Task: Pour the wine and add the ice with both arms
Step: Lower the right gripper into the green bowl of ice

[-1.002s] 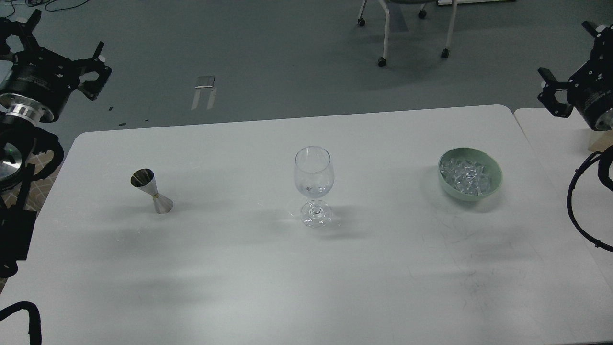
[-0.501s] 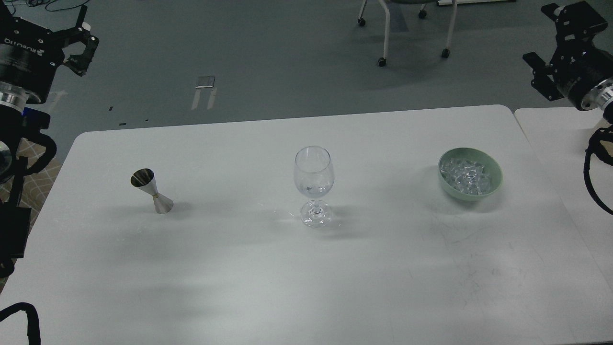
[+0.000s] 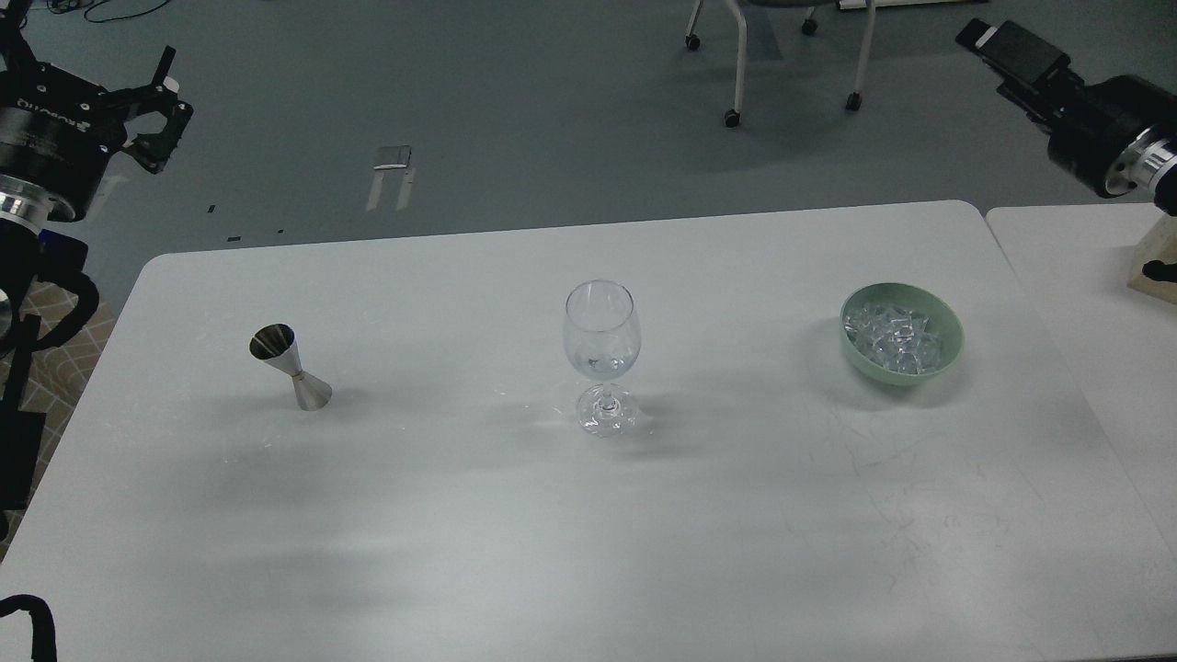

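Head view looks down on a wide white bench (image 3: 515,515) with three things lined up across it, all well apart. On the left there's a small steel hourglass-shaped jigger (image 3: 291,366), standing on its base and leaning a bit, open cup facing up. Dead center is a clear stemmed wine glass (image 3: 601,354), upright, and I can't really tell if there's anything in the bowl. Over on the right sits a pale green round bowl (image 3: 953,342), and that's where the ice (image 3: 894,336) is: a heap of small clear glinting cubes filling the inside of it.

Neither arm is near any of it. The left black jointed arm's gripper (image 3: 138,115) hangs up in the far left corner, off past the bench edge over the grey floor; its black fingers (image 3: 164,72) look spread apart with nothing between them. The right black arm's gripper (image 3: 1011,51) is up in the far right corner, also off the bench and over the floor, pointing away. It shows as one dark blocky shape, so honestly I can't tell if its fingers are wide or narrow.

A second white bench (image 3: 1085,303) butts up on the right side, and white chair legs on castors (image 3: 736,64) stand on the floor behind.
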Available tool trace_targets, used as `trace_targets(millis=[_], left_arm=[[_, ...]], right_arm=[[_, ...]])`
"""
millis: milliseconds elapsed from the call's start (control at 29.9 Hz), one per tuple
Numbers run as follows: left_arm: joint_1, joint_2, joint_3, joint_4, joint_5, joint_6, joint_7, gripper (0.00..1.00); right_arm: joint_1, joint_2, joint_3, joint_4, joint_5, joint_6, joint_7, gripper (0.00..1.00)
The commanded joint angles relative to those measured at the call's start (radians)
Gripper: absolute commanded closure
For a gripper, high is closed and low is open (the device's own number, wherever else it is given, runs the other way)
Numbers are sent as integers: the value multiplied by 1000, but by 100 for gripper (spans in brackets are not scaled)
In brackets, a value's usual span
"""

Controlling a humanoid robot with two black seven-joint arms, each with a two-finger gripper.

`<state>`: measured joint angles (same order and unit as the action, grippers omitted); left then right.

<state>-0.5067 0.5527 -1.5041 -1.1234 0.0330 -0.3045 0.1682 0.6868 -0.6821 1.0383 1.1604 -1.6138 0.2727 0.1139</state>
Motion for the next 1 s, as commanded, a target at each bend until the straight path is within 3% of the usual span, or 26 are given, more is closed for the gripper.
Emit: trace_targets(millis=[0, 200, 367, 434, 601, 835, 969], left_arm=[[10, 6, -10, 2, 2, -76, 8, 2], [19, -7, -11, 1, -1, -104, -4, 2], [30, -8, -13, -1, -1, -99, -6, 2], [31, -10, -13, 1, -1, -99, -7, 2], [51, -33, -15, -1, -2, -94, -7, 2], [54, -34, -22, -1, -1, -96, -25, 2], [62, -37, -22, -1, -1, -96, -35, 2]], right_arm=[[78, -65, -177, 1, -92, -1, 68, 0], [194, -125, -447, 1, -118, -1, 70, 0], [201, -132, -567, -1, -184, -1, 64, 2], [189, -132, -586, -1, -192, -9, 53, 3], [90, -131, -595, 1, -195, -58, 23, 20], [31, -116, -600, -1, -204, -84, 12, 21], [-1, -77, -598, -11, -208, -93, -20, 21]])
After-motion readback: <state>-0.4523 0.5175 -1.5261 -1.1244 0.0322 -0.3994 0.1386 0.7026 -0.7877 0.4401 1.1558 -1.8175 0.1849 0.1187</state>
